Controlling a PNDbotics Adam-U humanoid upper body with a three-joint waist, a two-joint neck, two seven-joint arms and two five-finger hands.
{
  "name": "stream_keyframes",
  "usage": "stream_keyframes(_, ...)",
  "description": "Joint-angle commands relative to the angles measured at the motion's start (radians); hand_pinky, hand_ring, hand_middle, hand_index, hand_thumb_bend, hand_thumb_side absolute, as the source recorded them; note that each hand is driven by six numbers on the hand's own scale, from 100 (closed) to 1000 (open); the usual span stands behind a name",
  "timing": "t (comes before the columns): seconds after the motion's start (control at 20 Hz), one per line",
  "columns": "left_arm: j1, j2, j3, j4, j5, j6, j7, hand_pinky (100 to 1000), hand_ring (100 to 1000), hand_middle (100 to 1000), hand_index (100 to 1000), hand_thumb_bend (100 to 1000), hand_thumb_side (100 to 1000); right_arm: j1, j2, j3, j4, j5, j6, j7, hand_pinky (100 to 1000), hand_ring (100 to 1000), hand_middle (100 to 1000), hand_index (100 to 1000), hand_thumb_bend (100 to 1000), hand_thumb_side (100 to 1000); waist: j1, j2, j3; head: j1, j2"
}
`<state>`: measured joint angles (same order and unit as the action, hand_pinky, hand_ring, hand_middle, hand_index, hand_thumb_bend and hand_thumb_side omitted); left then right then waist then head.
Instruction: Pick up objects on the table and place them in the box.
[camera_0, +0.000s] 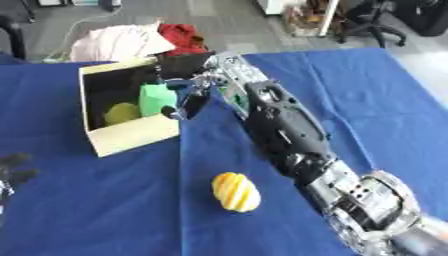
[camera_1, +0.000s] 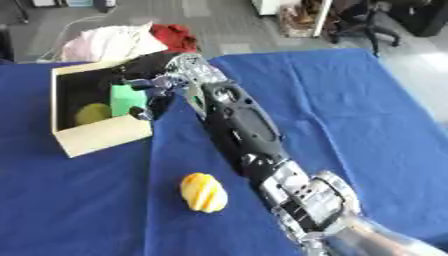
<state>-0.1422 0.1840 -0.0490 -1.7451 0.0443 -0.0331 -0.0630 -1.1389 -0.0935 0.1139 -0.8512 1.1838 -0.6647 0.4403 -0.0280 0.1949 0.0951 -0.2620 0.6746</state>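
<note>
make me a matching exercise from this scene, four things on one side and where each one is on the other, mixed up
Things:
1. green object
2. yellow ridged object
3. right hand
4. left hand

Places:
A. at the view's lower left edge
B. on the blue cloth, in front of the box
C. inside the box
D. at the box's open side, by the green object

Pairs: 1-C, 2-B, 3-D, 4-A

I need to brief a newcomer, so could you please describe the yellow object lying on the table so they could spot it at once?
Start at the blue table and find the open cardboard box at its far left. Come toward the near edge: the yellow ridged object lies alone on the cloth, outside the box, unlike the green and yellowish items inside.
</note>
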Motion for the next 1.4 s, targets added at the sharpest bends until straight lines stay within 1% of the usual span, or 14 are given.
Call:
stream_keyframes(0.05,-0.005,0.011,0.005,-0.013,-0.001,-0.002,0.002,910,730,755,800,100,723,-0.036,-0.039,0.01,-0.041,-0.061,-0.013,0.018,1000,1000,1000,1000,100,178,-0.01,-0.006,-0.005,0.002,-0.013)
stream_keyframes(0.15,-0.002,0.012,0.007,-0.013,-0.002,-0.002,0.004,910,730,756,800,100,723,-0.042,-0.06,0.024,-0.058,-0.117,-0.026,0.034,1000,1000,1000,1000,100,174,-0.013,-0.008,-0.01,0.005,-0.011)
stream_keyframes(0.3,0.003,0.014,0.011,-0.011,-0.003,-0.002,0.007,910,731,756,800,100,725,-0.04,-0.105,0.051,-0.099,-0.23,-0.05,0.065,1000,1000,1000,1000,100,168,-0.015,-0.012,-0.022,0.014,-0.009)
stream_keyframes(0.5,0.013,0.018,0.017,-0.01,-0.006,-0.002,0.013,910,731,756,800,100,725,-0.017,-0.187,0.101,-0.201,-0.389,-0.068,0.122,1000,1000,1000,1000,100,169,-0.019,-0.02,-0.044,0.03,0.0)
stream_keyframes(0.65,0.019,0.02,0.021,-0.009,-0.008,-0.003,0.016,911,731,756,801,100,726,0.021,-0.252,0.13,-0.294,-0.503,-0.062,0.167,1000,1000,1000,1000,100,170,-0.02,-0.025,-0.057,0.04,0.005)
stream_keyframes(0.9,0.023,0.022,0.027,-0.01,-0.008,-0.004,0.023,911,731,757,801,100,726,0.123,-0.363,0.168,-0.457,-0.673,-0.033,0.248,1000,1000,1000,1000,100,175,-0.018,-0.027,-0.078,0.053,0.007)
stream_keyframes(0.95,0.023,0.023,0.028,-0.01,-0.009,-0.004,0.023,911,731,757,801,100,723,0.145,-0.382,0.172,-0.488,-0.701,-0.025,0.264,1000,1000,1000,1000,100,100,-0.017,-0.027,-0.081,0.055,0.006)
stream_keyframes(1.0,0.023,0.023,0.029,-0.01,-0.009,-0.004,0.024,911,732,757,801,100,726,0.168,-0.401,0.174,-0.516,-0.725,-0.016,0.279,1000,1000,1000,1000,100,181,-0.017,-0.027,-0.084,0.057,0.006)
stream_keyframes(1.15,0.023,0.024,0.032,-0.01,-0.01,-0.004,0.027,911,732,757,801,100,726,0.242,-0.45,0.17,-0.576,-0.776,0.013,0.315,1000,1000,1000,1000,100,193,-0.017,-0.026,-0.091,0.059,0.004)
stream_keyframes(1.2,0.023,0.025,0.033,-0.01,-0.01,-0.004,0.028,911,732,757,801,100,724,0.267,-0.464,0.168,-0.587,-0.787,0.023,0.326,1000,1000,1000,1000,100,110,-0.018,-0.026,-0.093,0.06,0.003)
stream_keyframes(1.25,0.023,0.025,0.033,-0.01,-0.01,-0.004,0.028,911,732,757,801,100,727,0.29,-0.475,0.167,-0.595,-0.795,0.031,0.335,1000,1000,1000,1000,100,202,-0.018,-0.025,-0.093,0.06,0.003)
stream_keyframes(1.4,0.021,0.025,0.034,-0.009,-0.01,-0.004,0.029,911,732,757,801,100,728,0.361,-0.501,0.167,-0.592,-0.803,0.052,0.365,1000,1000,1000,1000,100,203,-0.021,-0.025,-0.095,0.062,0.001)
